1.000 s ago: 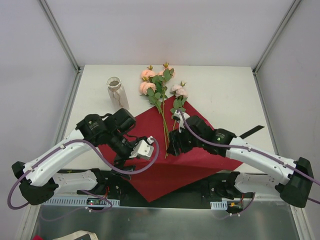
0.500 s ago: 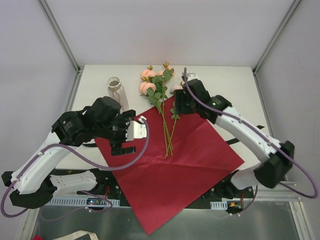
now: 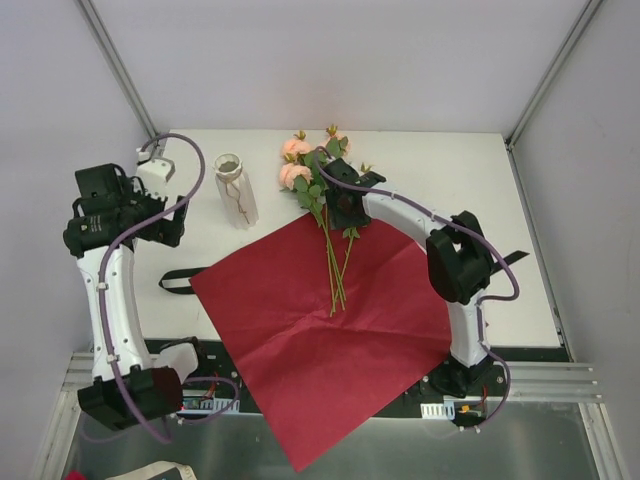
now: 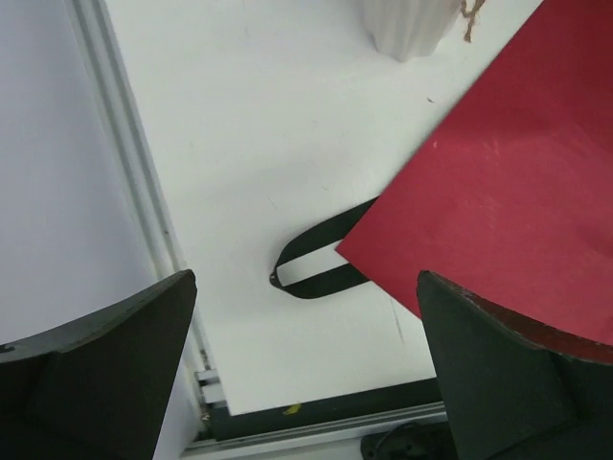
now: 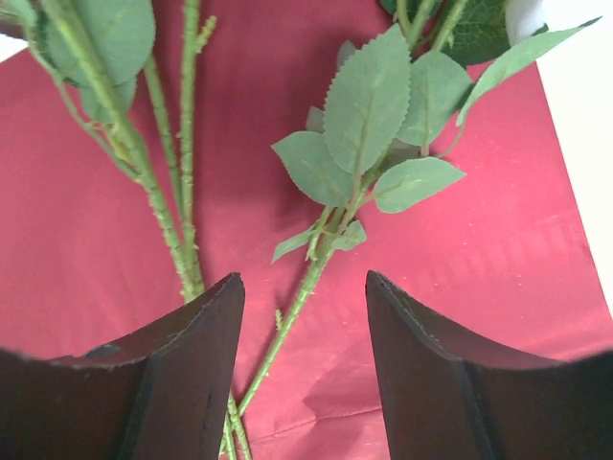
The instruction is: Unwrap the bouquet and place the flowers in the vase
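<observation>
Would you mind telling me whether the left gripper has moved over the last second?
Yes. The left gripper has swung leftward, off the red paper, and now hangs to the left of the vase, jaws open.

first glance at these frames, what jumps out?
The dark red paper lies spread flat across the near middle of the table, the flowers lying over its far corner, blooms on bare white top. The right gripper hovers open astride one stem there; the white vase stands upright left of the blooms, and the left gripper hangs open by the left edge above a black ribbon.
</observation>
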